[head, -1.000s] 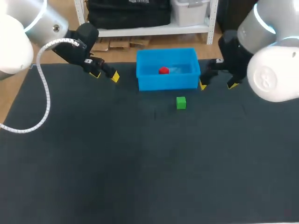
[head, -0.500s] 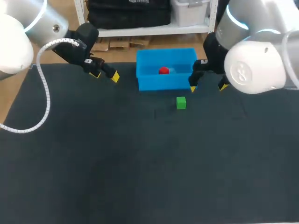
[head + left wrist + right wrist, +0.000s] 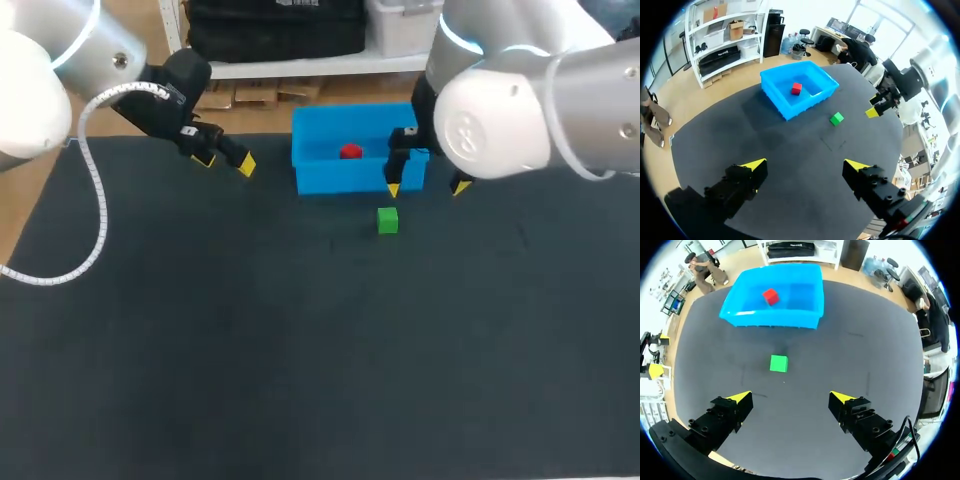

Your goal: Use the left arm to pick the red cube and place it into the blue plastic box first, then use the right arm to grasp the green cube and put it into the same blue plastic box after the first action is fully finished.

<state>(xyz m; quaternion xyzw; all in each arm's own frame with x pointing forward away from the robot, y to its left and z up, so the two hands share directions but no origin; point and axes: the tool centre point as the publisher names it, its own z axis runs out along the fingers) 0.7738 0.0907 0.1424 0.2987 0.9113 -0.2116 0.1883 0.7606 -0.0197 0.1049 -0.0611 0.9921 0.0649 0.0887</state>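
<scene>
The dark table (image 3: pixel 300 350) is cut off at the head view's lower edge. There the right arm (image 3: pixel 520 90) is seen as a pale bulk just right of the blue box (image 3: pixel 330 175), whose right end is partly hidden by the black gripper, and the left arm (image 3: pixel 60 60) is cropped at the corner. The box's whole outline is shown only in the wrist views. One tip of the right gripper (image 3: pixel 427 188) overlaps the box's front wall in the head view, so its height cannot be judged there. In the right wrist view the box is shown well ahead of the fingers, which are spread wide and empty. The left gripper (image 3: pixel 225 163) is held left of the box, well apart from it, likewise spread and empty. The green cube (image 3: pixel 387 220) lies on the table near the box's front wall, not touching it, ahead of the right gripper. The red cube (image 3: pixel 350 152) is easy to make out from above. It is shown by the wrist views resting on the box's floor.
</scene>
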